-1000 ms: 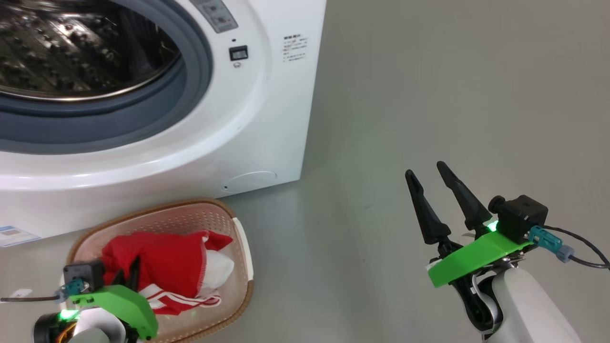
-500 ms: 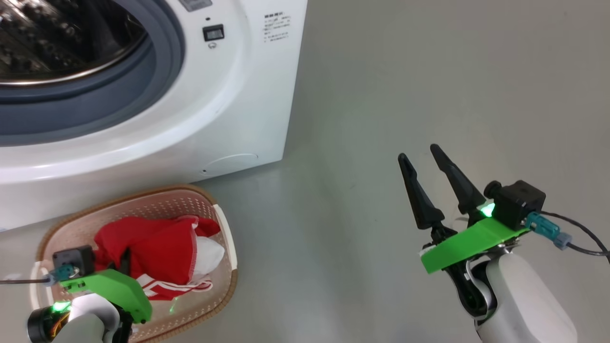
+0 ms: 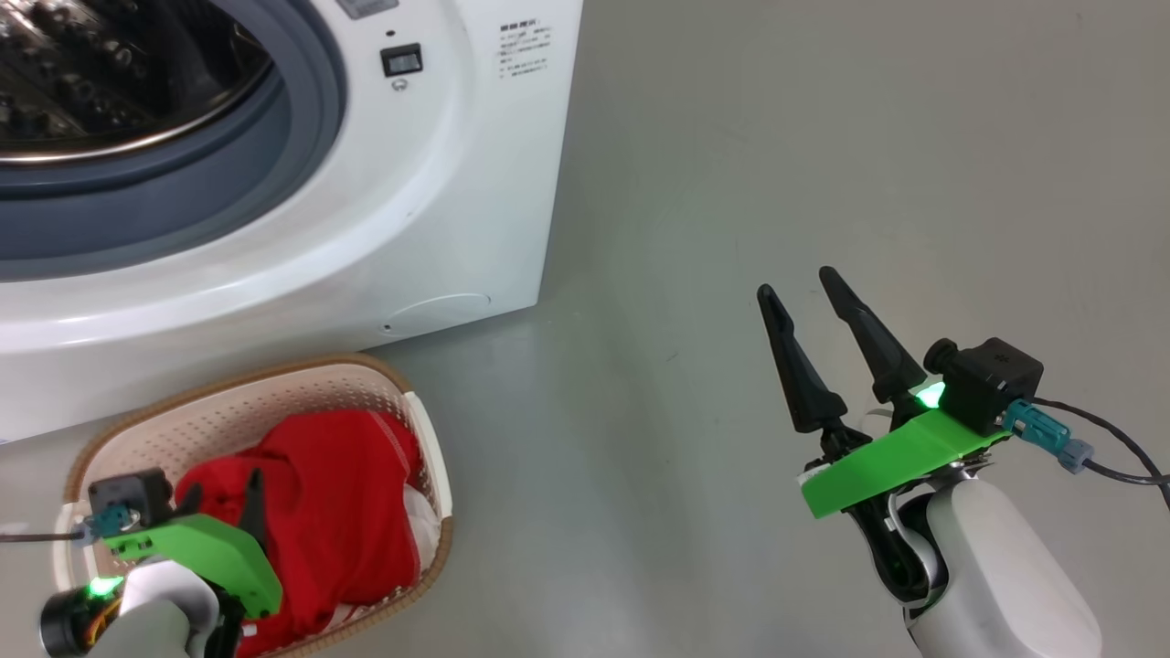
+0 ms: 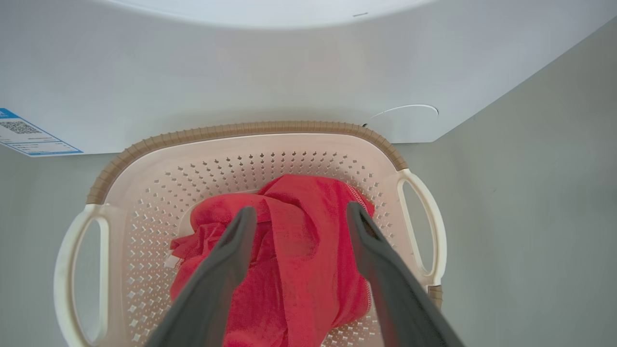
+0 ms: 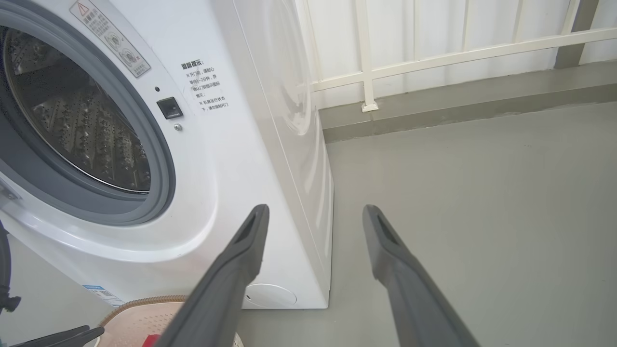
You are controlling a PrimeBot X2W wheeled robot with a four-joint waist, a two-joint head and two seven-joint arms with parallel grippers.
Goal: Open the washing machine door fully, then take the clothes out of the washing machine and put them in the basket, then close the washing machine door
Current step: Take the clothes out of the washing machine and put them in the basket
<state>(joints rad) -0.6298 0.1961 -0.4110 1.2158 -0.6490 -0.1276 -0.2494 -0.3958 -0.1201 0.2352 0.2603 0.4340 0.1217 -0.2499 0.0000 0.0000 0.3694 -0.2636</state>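
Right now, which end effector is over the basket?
The left end effector, open above the red clothes in the basket; the right end effector hangs over the floor.

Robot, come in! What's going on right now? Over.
Left gripper open, above basket. Right gripper open, empty. Clothes in basket. Nothing in the way.

The washing machine has a glossy white casing. Its drum is shiny perforated metal, and the seal looks like matt grey rubber. The basket is smooth cream plastic with a ribbed brown rim. The clothes are soft red cloth. The floor is smooth grey with a faint sheen. The right gripper has matt dark fingers.
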